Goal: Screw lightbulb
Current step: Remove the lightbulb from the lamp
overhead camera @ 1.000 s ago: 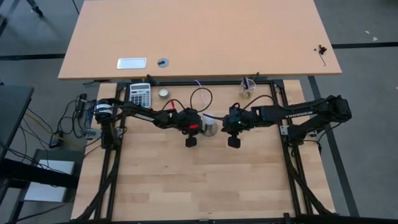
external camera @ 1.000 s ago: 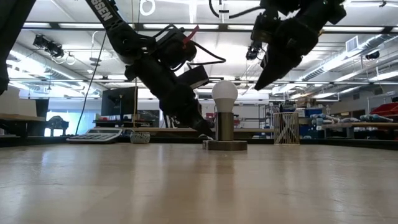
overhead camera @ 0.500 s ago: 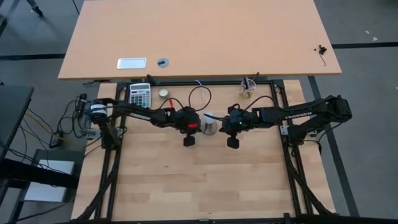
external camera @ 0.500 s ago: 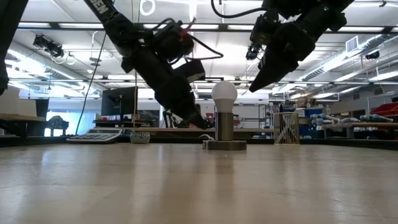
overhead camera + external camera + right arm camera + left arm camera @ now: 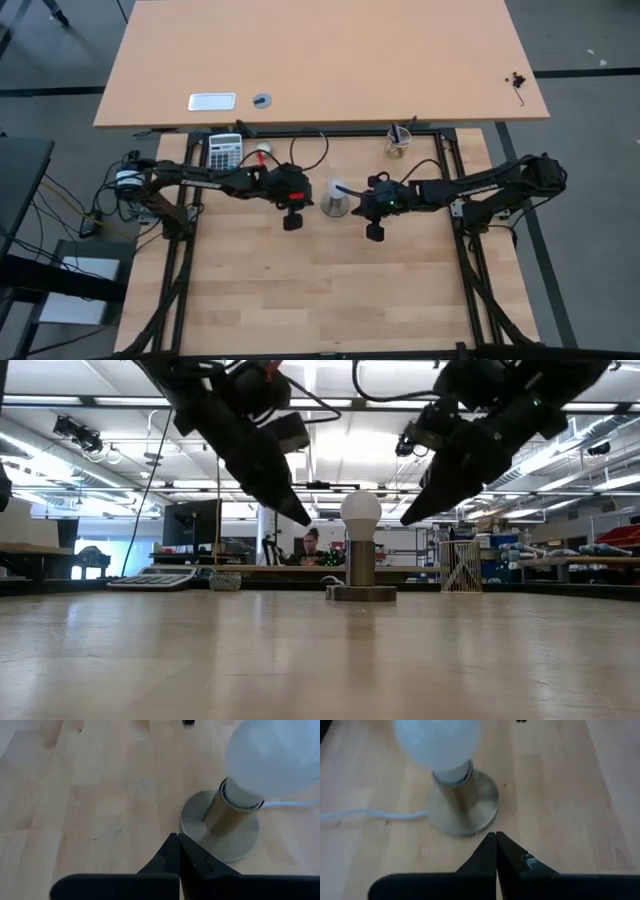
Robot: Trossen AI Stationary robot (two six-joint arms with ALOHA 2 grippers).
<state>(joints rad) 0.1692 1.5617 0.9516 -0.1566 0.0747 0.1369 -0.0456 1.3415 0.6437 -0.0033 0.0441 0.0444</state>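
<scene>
The white lightbulb [image 5: 361, 510] stands upright in the grey metal socket [image 5: 362, 566], whose round base [image 5: 470, 815] rests on the wooden table [image 5: 320, 290]. In the high view the bulb and socket [image 5: 335, 203] sit between my two arms. My left gripper [image 5: 300, 518] hangs shut just left of the globe, slanting down toward it without touching it. My right gripper [image 5: 408, 518] hangs shut just right of the globe, also clear of it. Each wrist view shows shut fingertips, the left [image 5: 496, 836] and the right [image 5: 178, 836], short of the base.
A thin white cord [image 5: 360, 814] runs from the socket base across the table. A calculator [image 5: 225, 152], a small round tin [image 5: 263, 150] and a cup of pens [image 5: 398, 140] stand along the far edge. A person [image 5: 312, 545] sits in the room behind.
My left gripper has risen from beside the socket's base to the height of the globe and drawn back toward the table's left edge, staying shut. My right gripper has sunk a little toward the bulb, also shut. Bulb and socket have kept still.
</scene>
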